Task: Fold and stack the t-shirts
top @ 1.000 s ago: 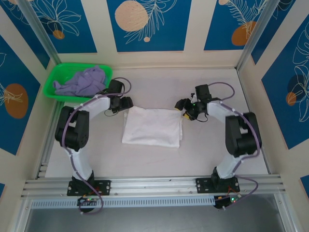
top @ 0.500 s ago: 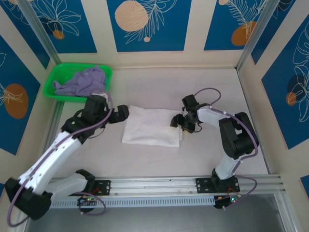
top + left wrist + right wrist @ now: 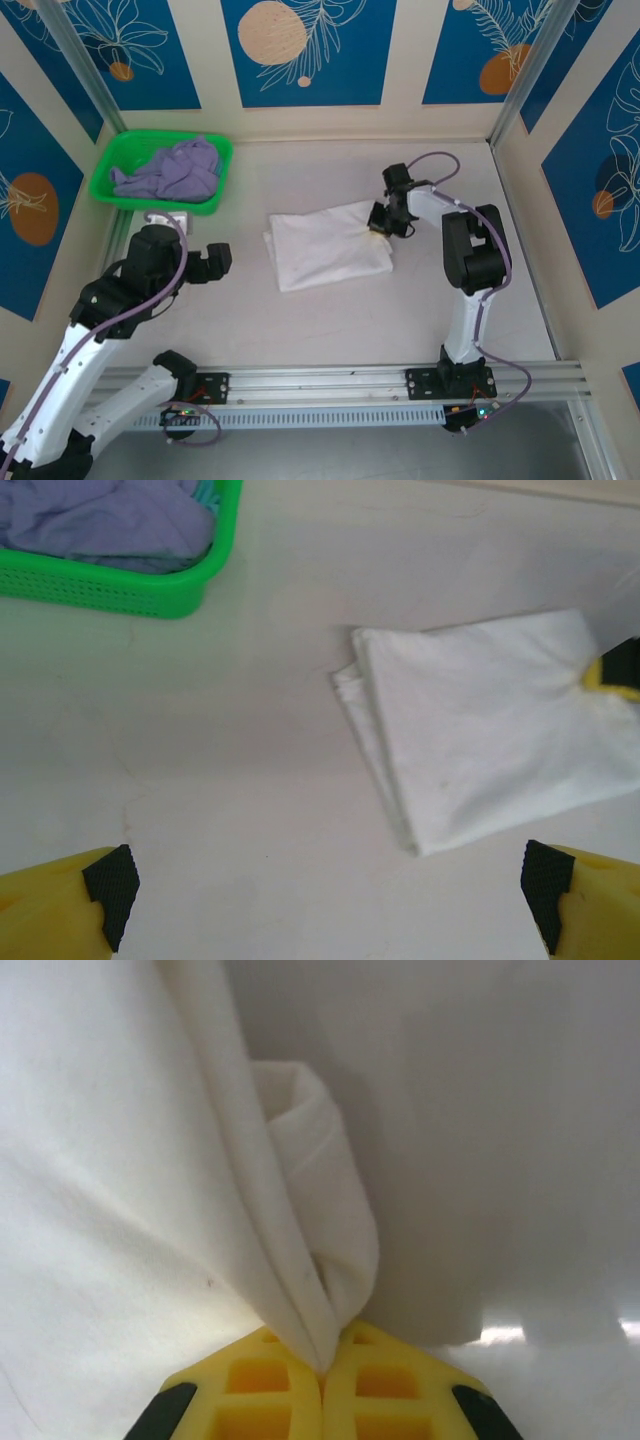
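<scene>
Folded white t-shirt (image 3: 328,250) lying askew, right fingers (image 3: 381,221) pinching its right edge

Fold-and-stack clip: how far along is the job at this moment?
Done: the white t-shirt lies folded into a compact rectangle on the table. In hand: the right gripper is shut on its right edge; the left gripper hangs open, apart from the cloth. Left: the lavender t-shirt sits bunched in the green basket, not yet folded or stacked.

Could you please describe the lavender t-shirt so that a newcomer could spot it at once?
Look to the table's far left corner, where a green plastic basket stands. The lavender t-shirt lies crumpled inside it. Unlike the white t-shirt folded flat mid-table, it is pale purple and unfolded.
</scene>
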